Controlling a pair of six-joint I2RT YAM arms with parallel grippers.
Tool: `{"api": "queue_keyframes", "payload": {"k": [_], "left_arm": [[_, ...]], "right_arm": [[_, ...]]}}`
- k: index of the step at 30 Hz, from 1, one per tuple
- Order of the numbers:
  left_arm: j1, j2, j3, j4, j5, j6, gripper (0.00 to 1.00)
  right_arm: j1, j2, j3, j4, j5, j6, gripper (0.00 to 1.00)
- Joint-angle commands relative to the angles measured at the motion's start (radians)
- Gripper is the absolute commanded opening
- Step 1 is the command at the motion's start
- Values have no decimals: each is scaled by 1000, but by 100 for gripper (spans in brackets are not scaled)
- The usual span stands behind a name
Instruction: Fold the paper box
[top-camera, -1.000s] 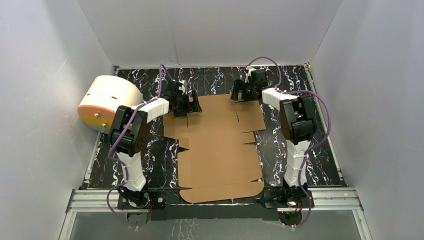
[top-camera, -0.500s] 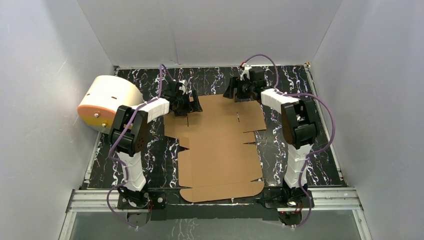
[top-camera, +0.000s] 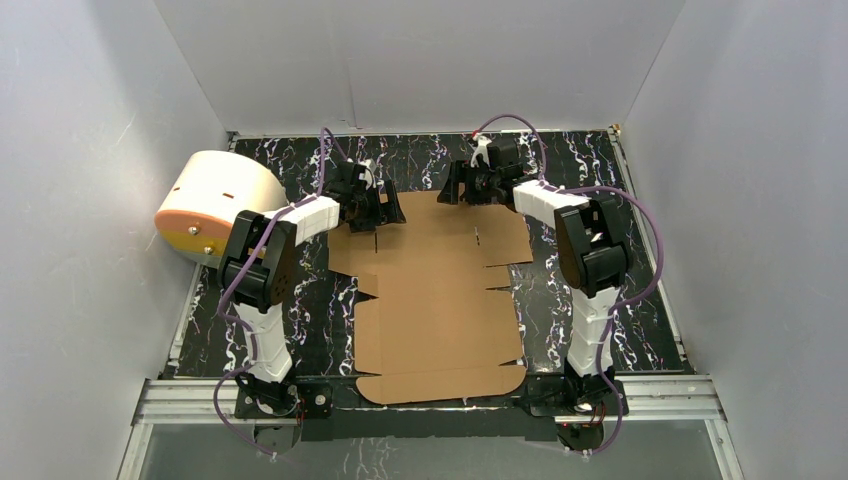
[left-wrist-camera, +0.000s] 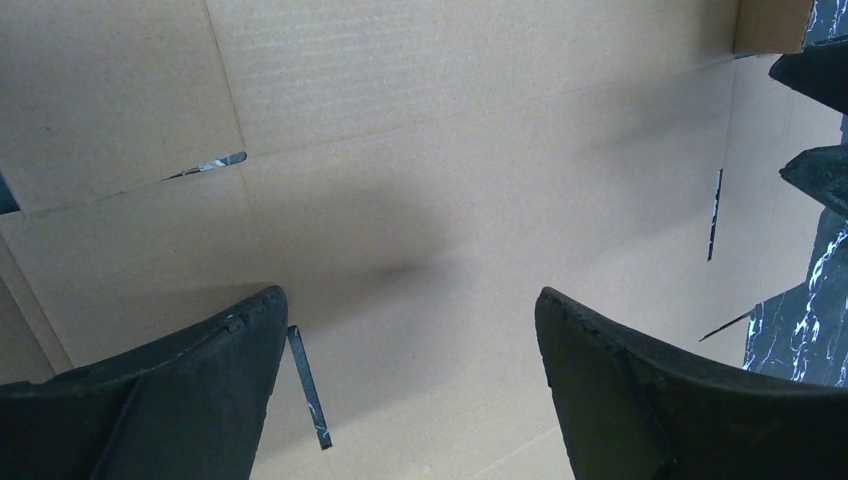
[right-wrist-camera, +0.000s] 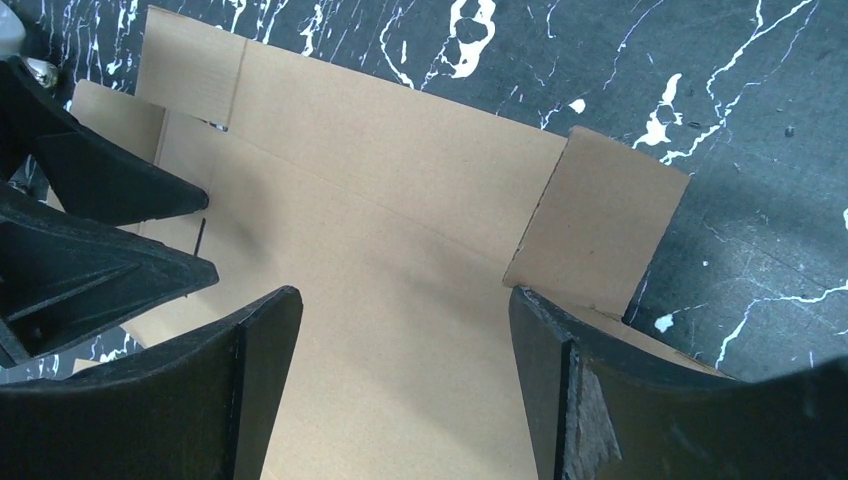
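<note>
Beneath wide-spread, empty left fingers and right fingers, flat brown die-cut paper box.

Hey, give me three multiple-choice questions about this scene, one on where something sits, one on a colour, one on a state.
1. The cream cylinder lies: A) left of the paper box, B) on it, C) right of it.
2. The table is: A) plain white, B) black with white veins, C) green.
3. The paper box is: A) closed, B) crumpled, C) a flat sheet.
Answers: A, it sits off the cardboard's left edge; B, marbling shows around the cardboard; C, it lies spread out.
</note>
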Motion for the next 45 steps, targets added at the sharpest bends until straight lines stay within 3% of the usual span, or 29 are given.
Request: {"api": "queue_keyframes", "payload": {"k": [1,12,21,28,45], "left_arm": [[-19,-4,-30,-42,0,3,91],[-27,-232,-94,-60,-24,-9,91],[-91,-291,-171,-66,-17,-38,91],[-143,-244,-157,-61,-35,-46,91],[-163,-137,-154,-47,-47,-44,91]], "right_arm": [[9,-38,35,-16,36,-34,86],[-87,-330,-189,-107,168,-103,95],[-216,-508,-434,-125,192,-94,98],[-281,-514,-534,-95,150,-80,97],[-311,-416,-570,-22,43,-67,91]]}}
